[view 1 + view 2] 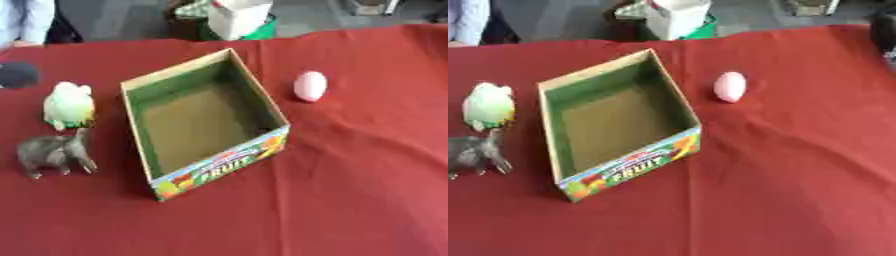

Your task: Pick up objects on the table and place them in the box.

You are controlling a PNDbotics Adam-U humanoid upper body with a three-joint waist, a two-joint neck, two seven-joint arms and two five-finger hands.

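Observation:
An open cardboard box [276, 107] with green inner walls and "FRUIT" on its front stands mid-table, and nothing lies inside it. Right of it, a pink egg-shaped object [310, 86] rests on the red cloth. To the box's left sits a white and green frog-like toy [69, 105]. A grey animal figure [54, 152] stands just in front of the toy. At the left edge a dark rounded shape, my left hand [16, 75], shows behind the frog toy. My right hand [883, 31] is a dark shape at the upper right edge, well away from the egg.
The red cloth [350, 190] covers the whole table, with bare cloth in front and to the right. Beyond the far edge stand a white carton [238, 17] and a green item. A person's light blue sleeve [24, 20] shows at the far left.

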